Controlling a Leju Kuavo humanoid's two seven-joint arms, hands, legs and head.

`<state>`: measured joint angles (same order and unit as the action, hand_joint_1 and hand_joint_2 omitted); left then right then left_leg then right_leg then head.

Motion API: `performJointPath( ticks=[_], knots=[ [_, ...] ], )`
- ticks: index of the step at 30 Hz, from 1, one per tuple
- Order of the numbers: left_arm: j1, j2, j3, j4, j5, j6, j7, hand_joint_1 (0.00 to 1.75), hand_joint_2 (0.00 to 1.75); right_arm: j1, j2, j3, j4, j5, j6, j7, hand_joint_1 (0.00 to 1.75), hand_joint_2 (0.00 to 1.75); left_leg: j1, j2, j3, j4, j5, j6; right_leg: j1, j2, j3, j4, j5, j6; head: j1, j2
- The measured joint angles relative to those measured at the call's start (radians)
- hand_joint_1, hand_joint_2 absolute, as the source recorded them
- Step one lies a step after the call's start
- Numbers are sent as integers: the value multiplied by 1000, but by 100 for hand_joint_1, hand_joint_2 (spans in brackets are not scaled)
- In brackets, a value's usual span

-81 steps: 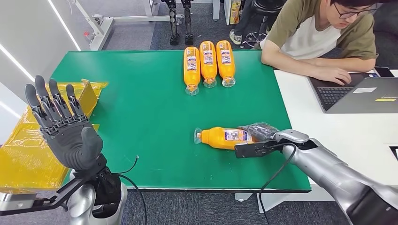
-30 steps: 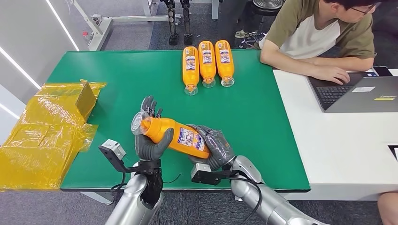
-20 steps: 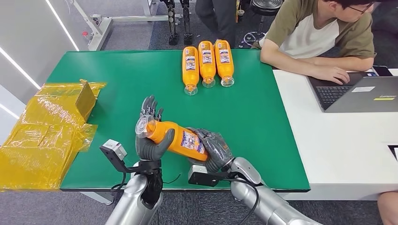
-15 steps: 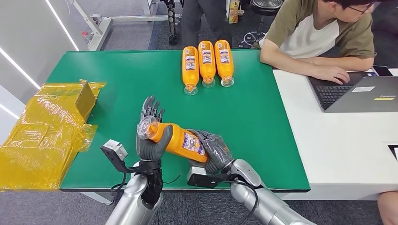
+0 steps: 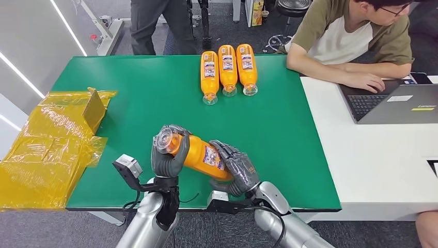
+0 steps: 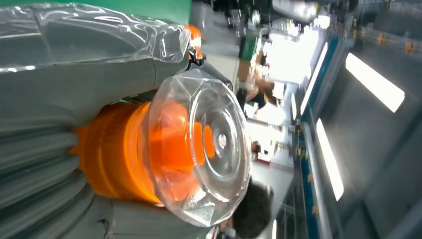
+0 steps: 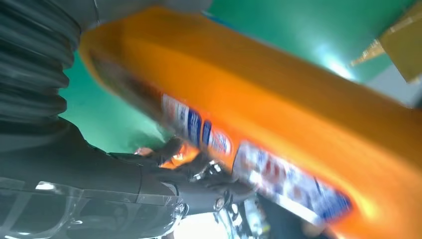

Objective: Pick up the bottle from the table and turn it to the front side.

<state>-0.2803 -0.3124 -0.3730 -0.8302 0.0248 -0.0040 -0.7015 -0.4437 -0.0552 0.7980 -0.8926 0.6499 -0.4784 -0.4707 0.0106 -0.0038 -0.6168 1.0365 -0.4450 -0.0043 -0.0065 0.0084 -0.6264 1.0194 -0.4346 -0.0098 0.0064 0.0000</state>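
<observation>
Head view: orange plastic bottle with a clear cap [image 5: 193,153] is off the green table mat [image 5: 144,103], held in the air between both hands near the front edge. Left hand [image 5: 166,155] has its fingers wrapped around the neck just below the cap; right hand [image 5: 235,168] is opening at the base end. Label faces roughly up.

Left wrist view: clear faceted cap [image 6: 199,149] sticks out past the grey fingers [image 6: 74,79], so the grip is on the orange neck only.

Right wrist view: bottle [image 7: 278,114] is blurred, label partly visible.

Risk: the neck is narrow and smooth, so as the right hand lets go mid-turn, the heavy base could swing down and slip. It could also drop off the near table edge.
</observation>
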Motion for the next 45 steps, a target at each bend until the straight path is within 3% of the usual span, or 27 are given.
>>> performJointPath(
  ticks=[9,15,17,21,24,28,36,40,45],
  knots=[
    [17,17,0,-117,-201,286,45,175,175,27,66,-53,-29,-223,-160,-161,0,175,0,0,0,0,0,0,0,0,0,0,0,0,0,0],
    [22,80,7,-246,-555,618,163,175,175,115,109,-64,-110,-260,-190,-203,0,175,0,0,0,-1,0,0,0,-1,0,0,-1,-1,0,0],
    [11,96,37,-277,-729,677,192,175,175,150,121,-76,-147,-257,-191,-213,0,175,1,-1,0,-1,0,0,0,-2,0,0,-1,-2,0,0],
    [-78,136,176,-270,-1121,700,243,175,175,241,132,-100,-258,-288,-191,-227,0,175,1,-1,0,-2,1,-1,0,-2,0,1,-1,-2,1,0],
    [-183,188,254,-180,-1250,701,300,175,175,300,136,-108,-341,-304,-191,-230,0,175,1,0,0,-2,1,-2,0,-2,0,1,0,-4,0,0],
    [-299,252,294,8,-1395,701,392,175,175,335,138,-109,-420,-342,-191,-231,0,175,1,0,0,-2,3,-4,0,-2,0,1,1,-4,1,0],
    [-416,310,261,349,-1580,668,553,175,175,345,143,-109,-492,-361,-191,-231,0,175,1,0,0,-2,3,-4,0,0,-1,1,1,-5,1,0],
    [-411,323,189,441,-1590,631,594,175,175,345,143,-108,-499,-374,-191,-231,0,175,1,0,0,-2,2,-4,0,0,-1,1,1,-5,1,0],
    [-358,343,115,502,-1579,631,579,175,175,330,143,-98,-495,-425,-191,-231,0,175,1,2,-1,-2,2,-5,0,2,-2,1,1,-5,0,0]
  ],
)
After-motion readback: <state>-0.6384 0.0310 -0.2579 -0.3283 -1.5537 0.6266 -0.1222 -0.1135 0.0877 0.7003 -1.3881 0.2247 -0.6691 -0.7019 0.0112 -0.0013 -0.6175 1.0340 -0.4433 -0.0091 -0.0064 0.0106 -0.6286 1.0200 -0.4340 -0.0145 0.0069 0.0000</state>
